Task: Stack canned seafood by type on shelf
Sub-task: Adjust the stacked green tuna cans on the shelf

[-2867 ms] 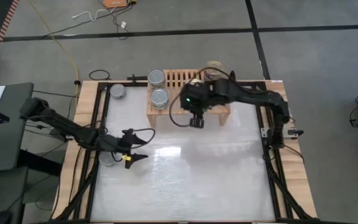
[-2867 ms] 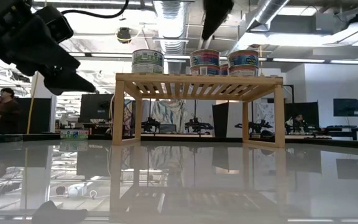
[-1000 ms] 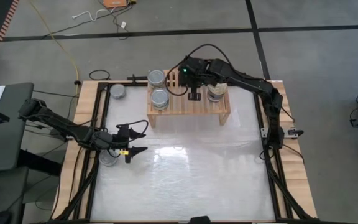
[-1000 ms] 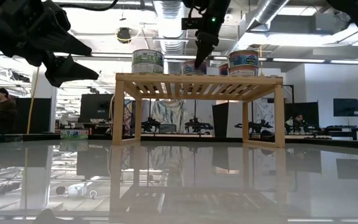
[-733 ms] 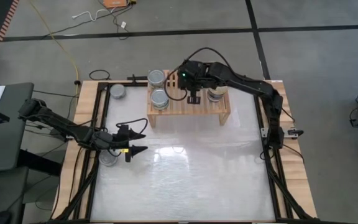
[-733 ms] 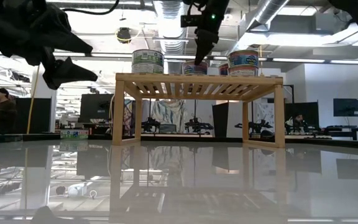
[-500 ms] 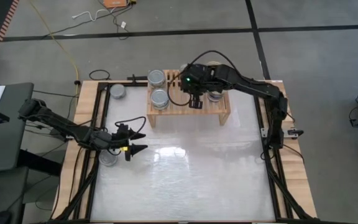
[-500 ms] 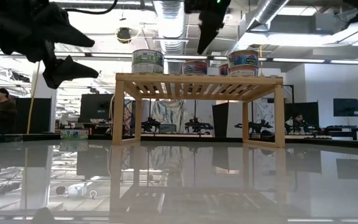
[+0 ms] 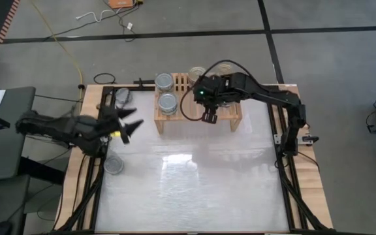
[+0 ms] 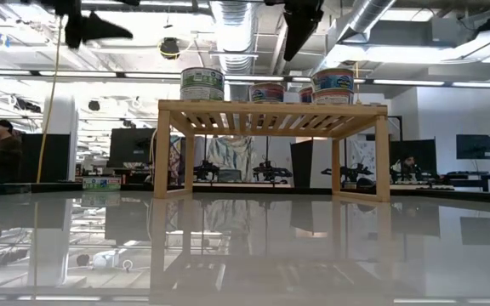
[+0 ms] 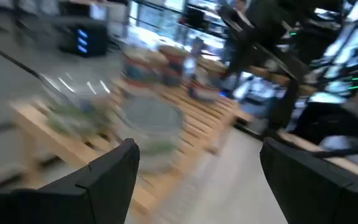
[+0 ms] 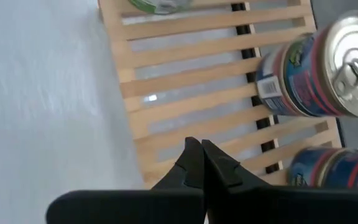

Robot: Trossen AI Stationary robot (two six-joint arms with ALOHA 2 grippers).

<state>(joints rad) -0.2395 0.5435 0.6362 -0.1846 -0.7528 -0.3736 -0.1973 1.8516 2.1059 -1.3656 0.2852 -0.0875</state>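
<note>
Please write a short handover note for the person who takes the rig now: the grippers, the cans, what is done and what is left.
Left gripper: open, empty, raised over the table's left side.
Right gripper: shut, empty, above the front edge of the shelf.
Done: at least four cans stand on the shelf, some stacked, among them two silver-topped cans at its left end.
Left: two table cans on the left side, and stacking by type.

We see a yellow cable (image 9: 62, 49) running across the grey floor beyond the white table (image 9: 194, 189). A seated person (image 10: 5, 149) shows far left in the room, and a wall monitor (image 10: 475, 146) hangs at far right.
</note>
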